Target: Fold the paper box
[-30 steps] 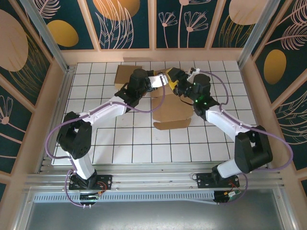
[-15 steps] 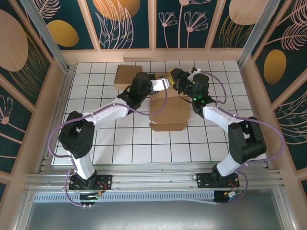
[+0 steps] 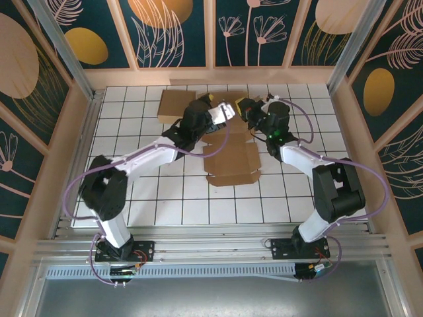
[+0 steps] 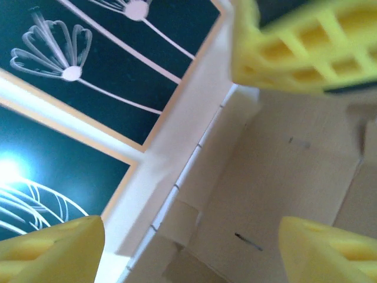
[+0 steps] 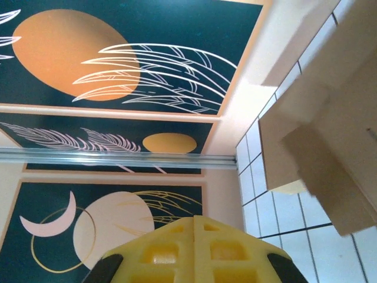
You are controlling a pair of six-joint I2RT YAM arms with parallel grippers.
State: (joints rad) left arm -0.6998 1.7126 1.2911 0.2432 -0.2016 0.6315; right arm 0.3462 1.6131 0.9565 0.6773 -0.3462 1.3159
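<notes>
The brown paper box (image 3: 230, 158) lies unfolded on the white grid table (image 3: 165, 198), its flaps spread, and a separate box stands at the back left. My left gripper (image 3: 221, 109) hovers over the box's far edge, open, with nothing between its yellow fingers (image 4: 50, 250). Cardboard (image 4: 283, 177) lies just beyond the left gripper (image 4: 191, 244). My right gripper (image 3: 243, 107) is right beside it at the same far edge and shows in the left wrist view as a yellow block (image 4: 306, 41). That gripper (image 5: 194, 227) is shut and empty, with a box flap (image 5: 330, 135) off to its right.
Patterned walls (image 3: 178, 33) and a pale raised border (image 3: 211, 77) close in the table right behind both grippers. Metal posts (image 3: 63, 43) stand at the back corners. Bare grid (image 3: 198, 205) lies between the box and the arm bases.
The left gripper has opened and let go of the box edge. The right gripper has shut. The box has settled flatter and slightly nearer the arm bases.
</notes>
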